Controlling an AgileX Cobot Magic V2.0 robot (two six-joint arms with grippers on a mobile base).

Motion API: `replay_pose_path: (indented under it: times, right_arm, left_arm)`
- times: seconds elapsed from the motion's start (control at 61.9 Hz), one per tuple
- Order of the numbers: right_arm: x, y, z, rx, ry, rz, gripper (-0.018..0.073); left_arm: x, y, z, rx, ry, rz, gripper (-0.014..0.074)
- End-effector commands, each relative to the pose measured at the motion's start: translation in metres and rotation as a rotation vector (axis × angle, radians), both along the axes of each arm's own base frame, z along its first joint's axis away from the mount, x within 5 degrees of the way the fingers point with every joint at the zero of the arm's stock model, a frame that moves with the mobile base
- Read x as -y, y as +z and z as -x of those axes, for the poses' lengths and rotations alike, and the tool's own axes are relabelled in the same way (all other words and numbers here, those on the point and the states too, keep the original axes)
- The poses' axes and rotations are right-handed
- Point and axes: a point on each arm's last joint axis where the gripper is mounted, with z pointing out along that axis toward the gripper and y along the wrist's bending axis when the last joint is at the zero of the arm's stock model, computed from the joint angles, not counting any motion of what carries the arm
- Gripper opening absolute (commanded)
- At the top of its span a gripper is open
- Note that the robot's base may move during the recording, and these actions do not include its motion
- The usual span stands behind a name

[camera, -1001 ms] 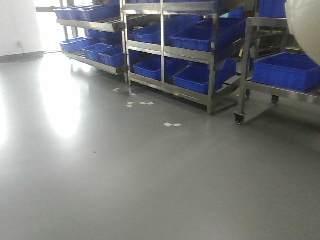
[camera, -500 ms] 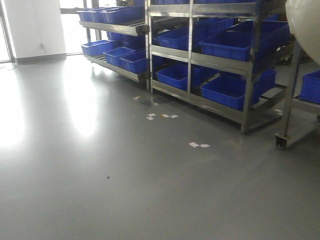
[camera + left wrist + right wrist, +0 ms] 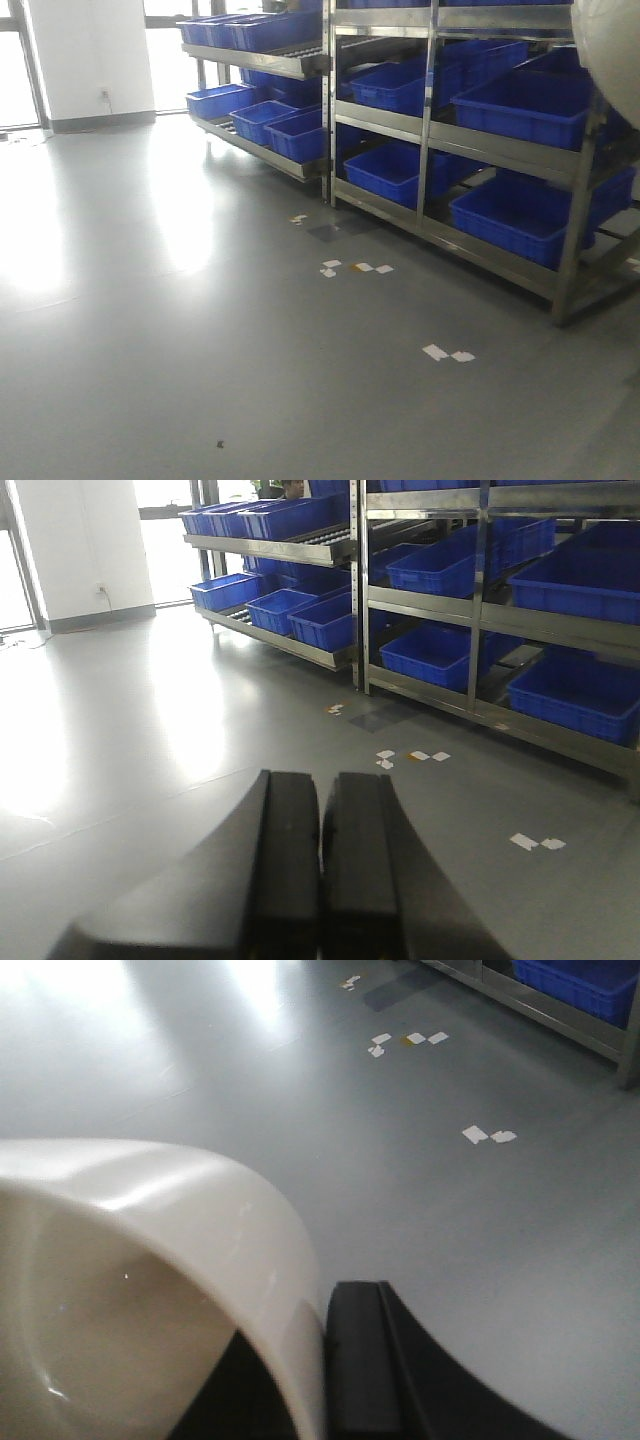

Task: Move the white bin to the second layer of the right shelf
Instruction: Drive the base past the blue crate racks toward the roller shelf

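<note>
We see a glossy grey floor [image 3: 200,350], with window glare on its left part. Steel racks [image 3: 427,150] stand along its far and right sides, and blue crates [image 3: 520,220] sit on every level we can see. White paper scraps [image 3: 447,353] lie on the floor before the racks, with more [image 3: 355,267] nearer their foot. A dark speck [image 3: 219,443] lies near the floor's near edge.

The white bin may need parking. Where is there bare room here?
Bare grey floor between the white wall and the racks, left of the paper scraps. Visible rack levels are packed with blue crates.
</note>
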Motion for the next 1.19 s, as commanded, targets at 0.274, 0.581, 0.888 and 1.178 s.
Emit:
replay_pose_path:
  times: [0.274, 0.581, 0.888, 1.178]
  right_arm:
    - [0.0007, 0.0179, -0.0015, 0.117, -0.015, -0.026, 0.0049]
    - [0.0007, 0.0179, -0.0015, 0.117, -0.015, -0.026, 0.0049]
    - [0.0007, 0.0179, -0.0015, 0.117, -0.015, -0.026, 0.0049]
    - [0.0007, 0.0179, -0.0015, 0.117, -0.015, -0.026, 0.0049]
  left_arm:
    - [-0.0003, -0.0039, -0.0003, 0.061, 0.003, 0.017, 0.0085]
    - [-0.0003, -0.0039, -0.0003, 0.061, 0.003, 0.017, 0.0085]
    - [-0.0003, -0.0039, -0.0003, 0.061, 0.003, 0.017, 0.0085]
    - [-0.0003, -0.0039, -0.0003, 0.061, 0.003, 0.017, 0.0085]
